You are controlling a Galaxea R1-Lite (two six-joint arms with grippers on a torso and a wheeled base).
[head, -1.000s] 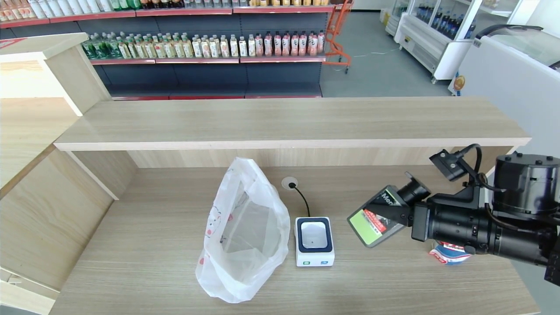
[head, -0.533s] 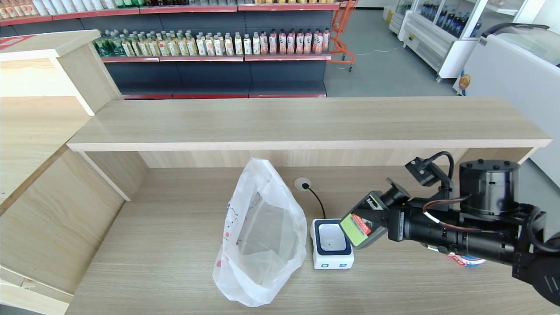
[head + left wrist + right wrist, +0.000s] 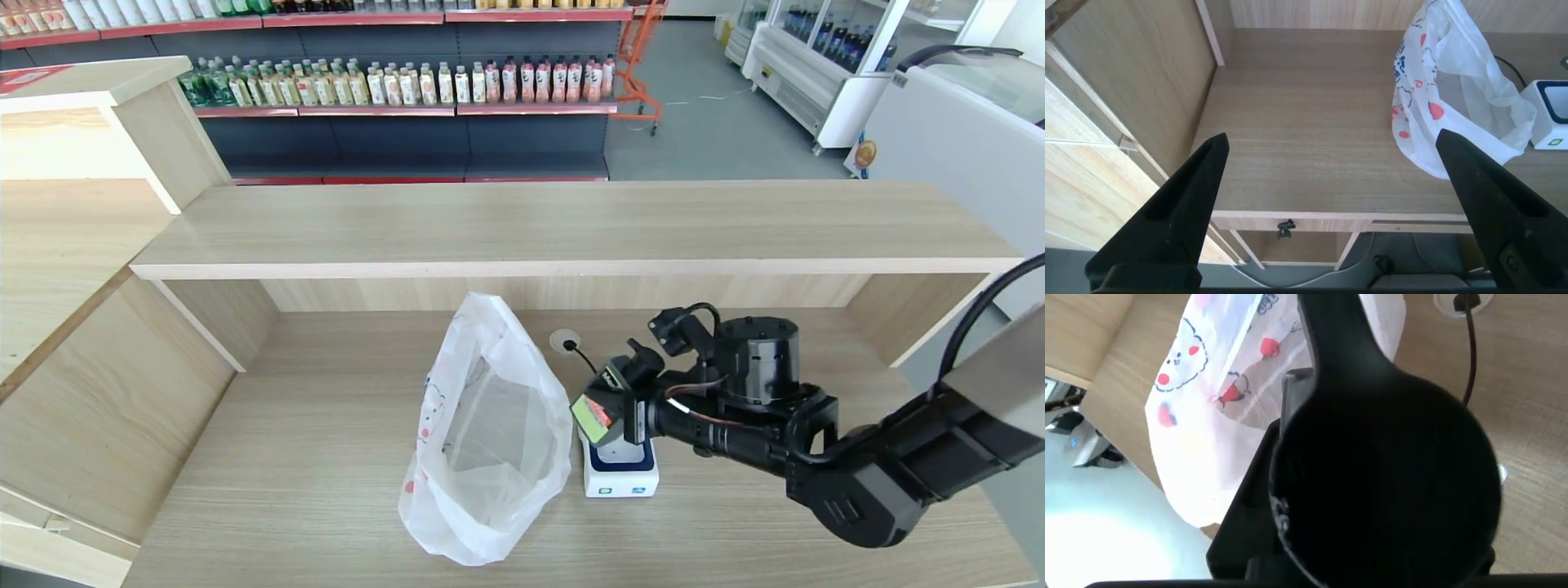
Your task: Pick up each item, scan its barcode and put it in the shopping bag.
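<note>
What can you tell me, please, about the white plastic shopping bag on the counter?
The thin translucent white plastic shopping bag with red cartoon prints stands crumpled but upright on the light wooden counter, mouth open upward. Its side nearly meets the white box-shaped scanner. The right claw holds a small green-faced box close beside it.

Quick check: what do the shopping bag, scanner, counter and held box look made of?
Shopping bag: thin translucent plastic film, crumpled; counter shows through.
Scanner: smooth hard white plastic, blue rim.
Counter: matte wood-grain, probably laminate.
Box in right pincer: printed, slightly glossy, likely card.
</note>
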